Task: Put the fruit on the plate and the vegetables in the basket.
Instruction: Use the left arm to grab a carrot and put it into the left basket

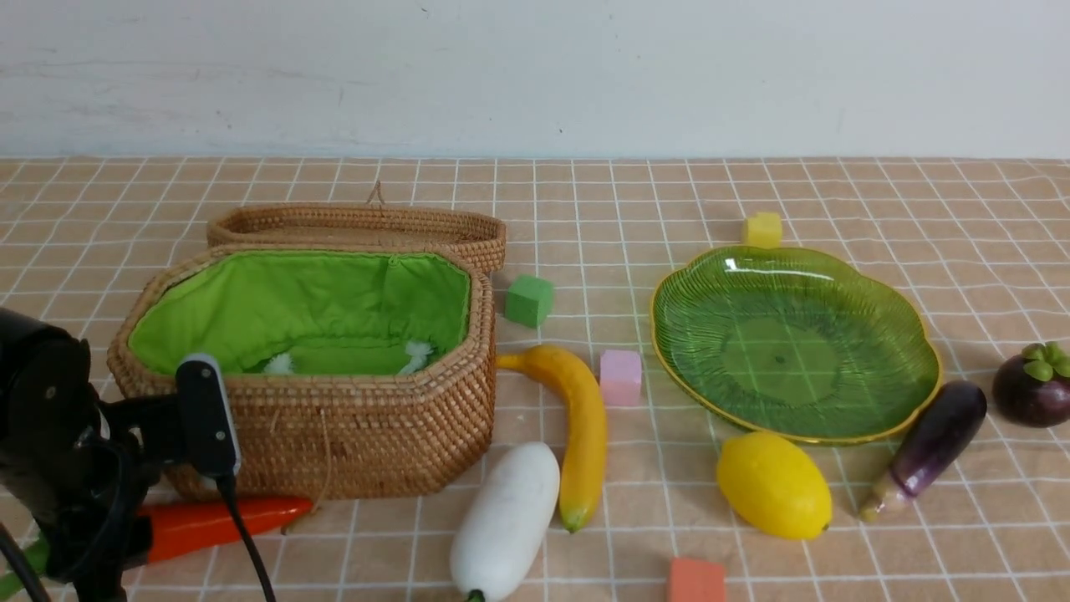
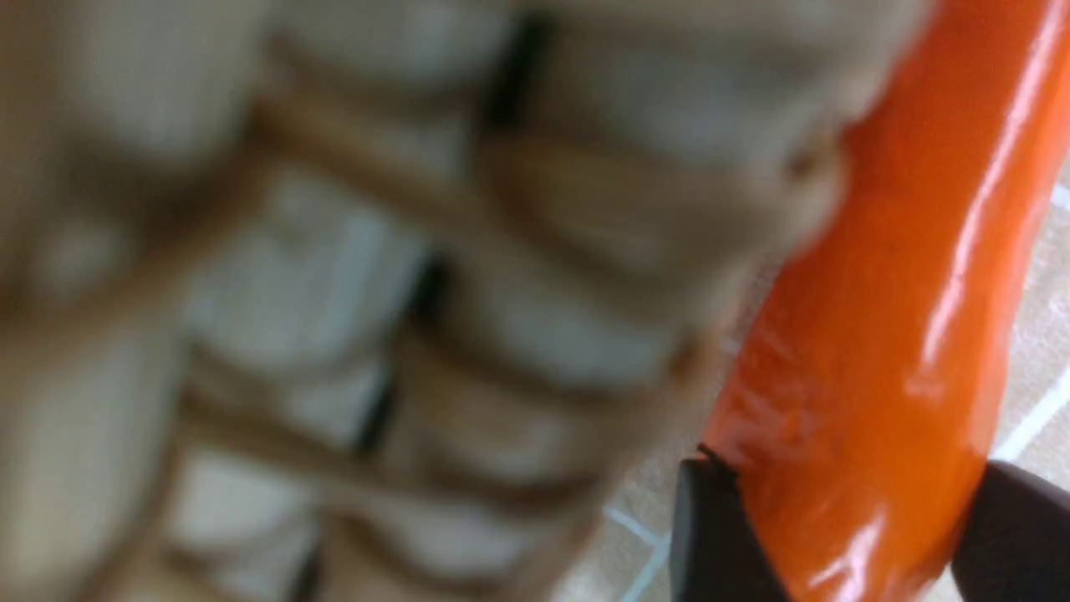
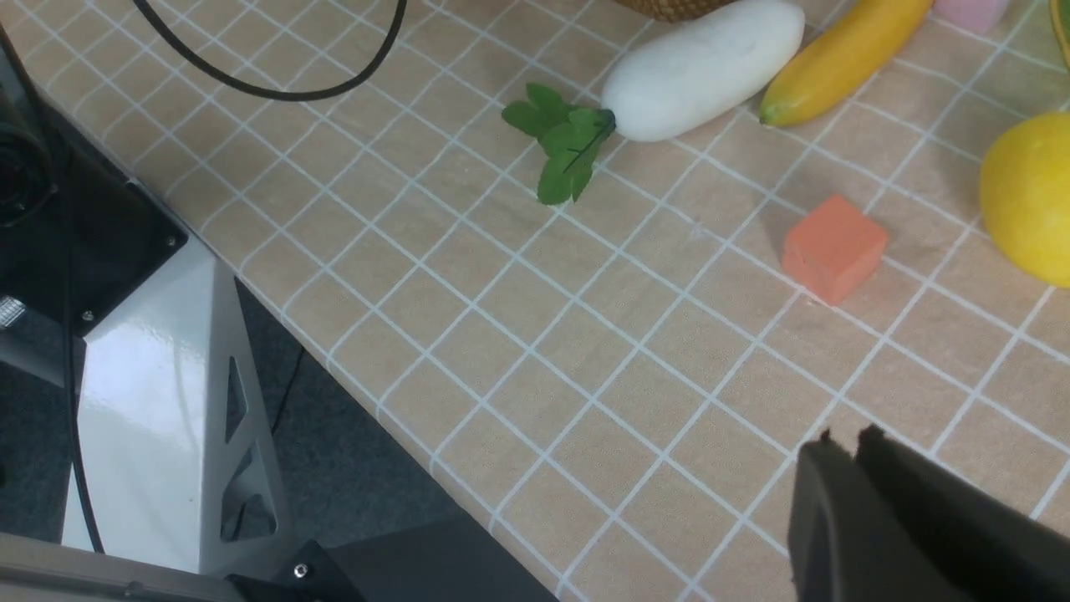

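The orange carrot (image 1: 226,518) lies on the table in front of the green-lined wicker basket (image 1: 334,426). My left gripper (image 2: 853,477) is closing on the carrot (image 2: 878,334), one dark finger against each side; in the front view the arm hides the jaws. The white radish (image 1: 506,518) and banana lie between the basket and the green plate (image 1: 660,334), the lemon in front of the plate. Eggplant (image 1: 932,443) and mangosteen (image 1: 1032,389) rest right of the plate. My right gripper (image 3: 844,439) hangs shut and empty near the table's front edge.
The shallow wicker lid (image 1: 359,226) leans behind the basket. Foam cubes lie about: green (image 1: 529,299), pink (image 1: 620,376), yellow (image 1: 762,228), orange (image 1: 695,581). The radish's leaves (image 3: 564,138) point toward the table's front edge, with the robot's base (image 3: 159,393) below it.
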Available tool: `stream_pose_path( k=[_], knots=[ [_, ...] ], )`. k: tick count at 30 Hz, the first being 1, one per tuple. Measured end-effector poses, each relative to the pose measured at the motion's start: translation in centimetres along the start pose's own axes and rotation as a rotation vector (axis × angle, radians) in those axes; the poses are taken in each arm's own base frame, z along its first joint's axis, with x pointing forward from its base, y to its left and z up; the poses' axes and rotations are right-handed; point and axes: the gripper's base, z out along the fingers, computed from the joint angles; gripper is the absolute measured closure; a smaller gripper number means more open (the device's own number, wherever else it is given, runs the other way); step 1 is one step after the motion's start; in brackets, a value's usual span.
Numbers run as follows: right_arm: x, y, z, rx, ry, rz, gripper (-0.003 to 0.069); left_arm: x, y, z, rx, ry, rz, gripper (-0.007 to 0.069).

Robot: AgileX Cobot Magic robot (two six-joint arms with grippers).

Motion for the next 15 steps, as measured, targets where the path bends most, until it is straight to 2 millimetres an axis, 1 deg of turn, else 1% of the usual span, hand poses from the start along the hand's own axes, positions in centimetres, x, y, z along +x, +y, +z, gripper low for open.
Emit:
stream_pose_path(
  k=[9, 12, 15],
  knots=[
    [0.0, 0.0, 0.0, 0.0, -0.001, 0.0, 0.0603, 0.3, -0.4, -0.3, 0.037, 0.031, 0.047, 0.0291],
    [-0.1, 0.0, 0.0, 0.002, -0.006, 0.0, 0.0602, 0.6, -0.8, -1.1, 0.061, 0.035, 0.025, 0.0291],
    [-0.1, 0.0, 0.0, 0.003, -0.007, 0.0, 0.0601, 0.8, -1.0, -2.8, 0.048, 0.006, -0.008, 0.0291]
  ],
)
